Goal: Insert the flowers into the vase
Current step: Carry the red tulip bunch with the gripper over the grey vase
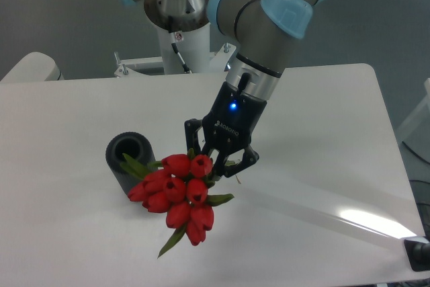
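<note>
Fixed camera, only view I have: the arm reaches down from the top of frame over the white table [316, 119], blue light lit on the wrist housing. The gripper [216, 165] sits just behind the flowers [178, 195], its black fingers [246, 158] partly hidden by the top buds; they are clamped on the stems. The bunch of red tulip buds with green leaves hangs tilted, its heads toward me, one leaf trailing down to the lower left. The vase [129, 159], dark grey, stands upright on the table just left of the bunch, its mouth open, with leaves overlapping its right side.
</note>
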